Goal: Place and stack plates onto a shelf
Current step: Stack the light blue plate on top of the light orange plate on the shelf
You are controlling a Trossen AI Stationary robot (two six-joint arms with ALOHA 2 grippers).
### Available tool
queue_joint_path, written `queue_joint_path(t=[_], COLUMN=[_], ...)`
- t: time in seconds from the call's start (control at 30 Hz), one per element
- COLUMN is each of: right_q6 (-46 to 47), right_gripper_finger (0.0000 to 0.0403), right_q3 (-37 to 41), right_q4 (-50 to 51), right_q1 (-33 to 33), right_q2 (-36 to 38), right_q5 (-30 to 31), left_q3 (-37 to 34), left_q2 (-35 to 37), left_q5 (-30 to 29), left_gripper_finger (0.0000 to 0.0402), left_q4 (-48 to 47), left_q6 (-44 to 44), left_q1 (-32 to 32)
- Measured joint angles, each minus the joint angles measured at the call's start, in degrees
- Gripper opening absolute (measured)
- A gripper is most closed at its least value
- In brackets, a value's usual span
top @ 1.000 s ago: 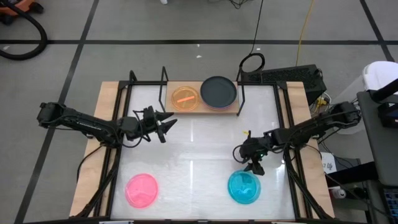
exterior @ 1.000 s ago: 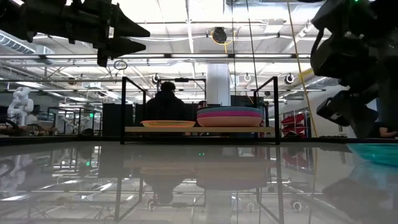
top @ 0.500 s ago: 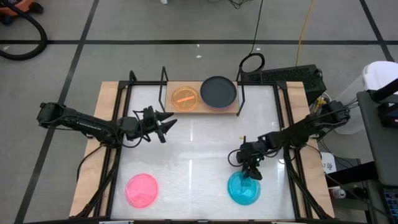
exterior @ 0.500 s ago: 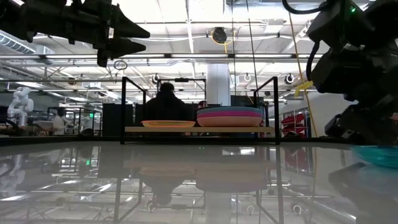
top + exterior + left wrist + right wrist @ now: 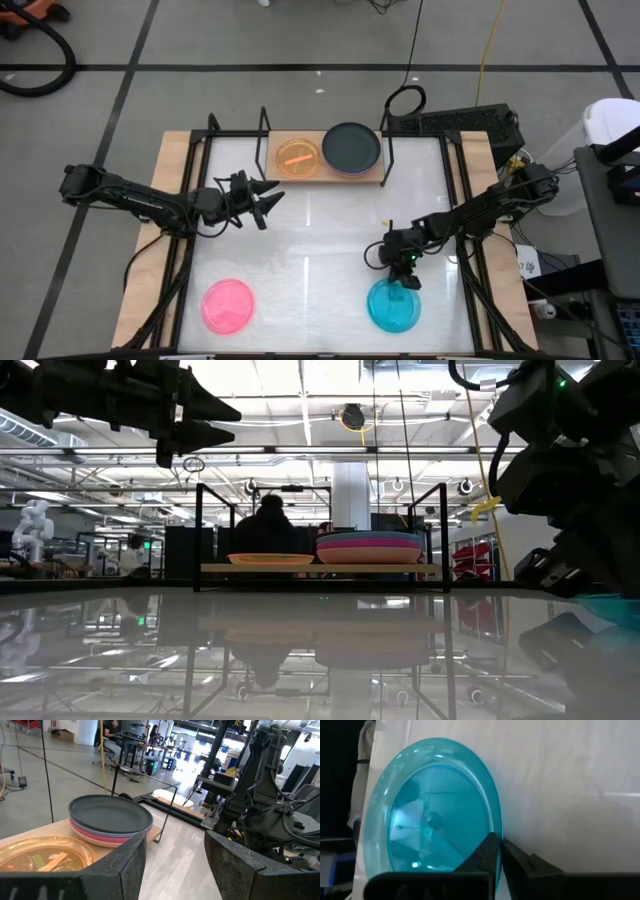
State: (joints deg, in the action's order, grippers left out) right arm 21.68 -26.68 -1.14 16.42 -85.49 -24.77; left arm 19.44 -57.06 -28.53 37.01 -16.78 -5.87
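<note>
Near the front right corner of the table [image 5: 310,235], the right gripper [image 5: 404,270] has its tip down on the far rim of the cyan plate [image 5: 393,304]. Its fingers are pinched together, and in the right wrist view the plate's thin edge [image 5: 495,827] runs right into the slit between them, so I judge it has the rim nipped, not the whole plate cradled. That makes sense: a shallow plate lying flat offers nothing else to grab, and taking the edge nearest the shelf should let the arm lift and carry it straight toward the back. The plate itself looks to be lying flat on the table, not yet raised.

Over by the front left corner the hot pink plate [image 5: 228,304] waits on its own, well apart from either arm. At the middle of the back edge stands the shelf [image 5: 325,178], with the orange plate [image 5: 298,158] on its left half and a stack topped by the black plate [image 5: 351,147] on its right half; stacking there saves room on a board only about two plates wide. The left gripper [image 5: 268,199] hangs with fingers spread wide and empty above the left middle of the table, short of the shelf, probably parked clear of the other arm's path.
</note>
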Motion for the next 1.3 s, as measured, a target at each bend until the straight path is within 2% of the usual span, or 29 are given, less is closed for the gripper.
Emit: queue_joint_path(t=[0.23, 0.4, 0.57, 0.73, 0.87, 0.97, 1.17, 1.3], right_q6=[-2.76, -7.37, -12.62, -19.16, -24.36, -25.61, -23.17, -18.08], right_gripper_finger=[0.0001, 0.0000, 0.0000, 0.0000, 0.0000, 0.0000, 0.0000, 0.0000], right_q3=[-2.76, -6.88, -11.12, -15.06, -18.60, -20.47, -22.94, -27.77], right_q4=[1.68, 7.33, 12.85, 12.63, 6.46, -2.80, -20.59, -26.12], right_q1=[-2.70, -4.72, -6.68, -10.62, -16.06, -21.44, -34.25, -42.60], right_q2=[1.86, 6.70, 10.52, 11.87, 11.91, 11.91, 10.47, 5.20], right_q5=[-5.07, -3.94, 0.75, 9.34, 17.73, 21.81, 24.44, 24.11], left_q3=[0.00, 0.00, 0.00, 0.00, 0.00, 0.00, 0.00, 0.00], left_q2=[0.00, 0.00, 0.00, 0.02, 0.00, 0.00, 0.00, 0.00], left_q5=[-0.01, -0.01, -0.01, -0.18, -0.96, -1.14, -1.19, -1.25], left_gripper_finger=[0.0204, 0.0204, 0.0204, 0.0204, 0.0204, 0.0204, 0.0204, 0.0204], left_q4=[0.00, 0.02, -0.01, 0.50, 0.77, 0.87, 2.24, 2.53], left_q6=[0.00, 0.05, 0.07, 0.07, 0.07, 0.07, 0.60, 1.98], left_q1=[0.00, 0.00, 0.00, 0.00, 0.20, 0.20, 0.22, 0.22])
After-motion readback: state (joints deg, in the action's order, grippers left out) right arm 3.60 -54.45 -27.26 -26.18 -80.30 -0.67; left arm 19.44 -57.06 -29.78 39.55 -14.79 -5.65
